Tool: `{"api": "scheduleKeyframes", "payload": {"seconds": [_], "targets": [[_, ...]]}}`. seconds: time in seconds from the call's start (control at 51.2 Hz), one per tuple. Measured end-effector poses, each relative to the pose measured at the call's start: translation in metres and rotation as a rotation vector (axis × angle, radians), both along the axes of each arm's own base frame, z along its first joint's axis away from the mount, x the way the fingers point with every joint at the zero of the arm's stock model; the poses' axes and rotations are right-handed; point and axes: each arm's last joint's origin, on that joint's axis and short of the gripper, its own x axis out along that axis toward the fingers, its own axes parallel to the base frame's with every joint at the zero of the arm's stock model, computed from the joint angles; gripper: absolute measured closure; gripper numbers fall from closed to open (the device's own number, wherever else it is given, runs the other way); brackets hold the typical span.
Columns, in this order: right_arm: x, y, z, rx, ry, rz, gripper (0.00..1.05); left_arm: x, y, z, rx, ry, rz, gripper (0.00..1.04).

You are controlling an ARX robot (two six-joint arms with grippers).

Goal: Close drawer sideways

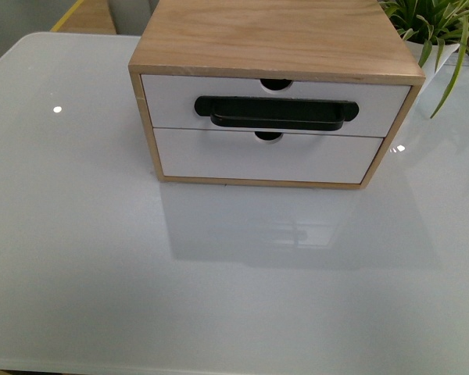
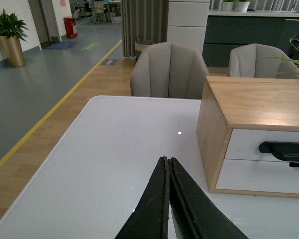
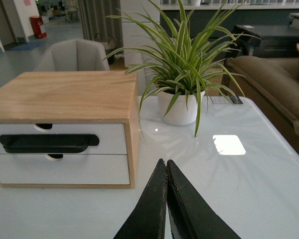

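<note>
We log the handled upper drawer at twelve o'clock on the white table, front flush with its wooden cabinet, apparently closed, while left gripper and right gripper jaws sit pressed together, clear of it.

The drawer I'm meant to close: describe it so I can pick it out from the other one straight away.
On the white table stands a small wooden cabinet with two white drawer fronts stacked one above the other. The drawer is the upper one. It alone carries a long black bar handle; the lower front beneath it is plain white with only a notch in its top edge.
</note>
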Motion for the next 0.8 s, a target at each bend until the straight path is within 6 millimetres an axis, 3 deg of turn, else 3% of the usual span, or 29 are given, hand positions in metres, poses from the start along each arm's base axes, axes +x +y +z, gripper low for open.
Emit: {"api": "scheduleKeyframes", "payload": {"seconds": [0.234,0.293,0.644,0.8], "targets": [[0.0,0.0,0.0,-0.001,0.0,0.0,1.02,0.0,0.0,0.0,-0.001,0.0,0.0,1.02],[0.0,0.0,0.0,0.0,0.0,0.0,0.94,0.0,0.0,0.0,0.0,0.0,0.0,0.94],[0.0,0.0,0.0,0.0,0.0,0.0,0.1,0.0,0.0,0.0,0.0,0.0,0.0,0.1],[0.0,0.0,0.0,0.0,0.0,0.0,0.09,0.0,0.0,0.0,0.002,0.0,0.0,0.09]]}}
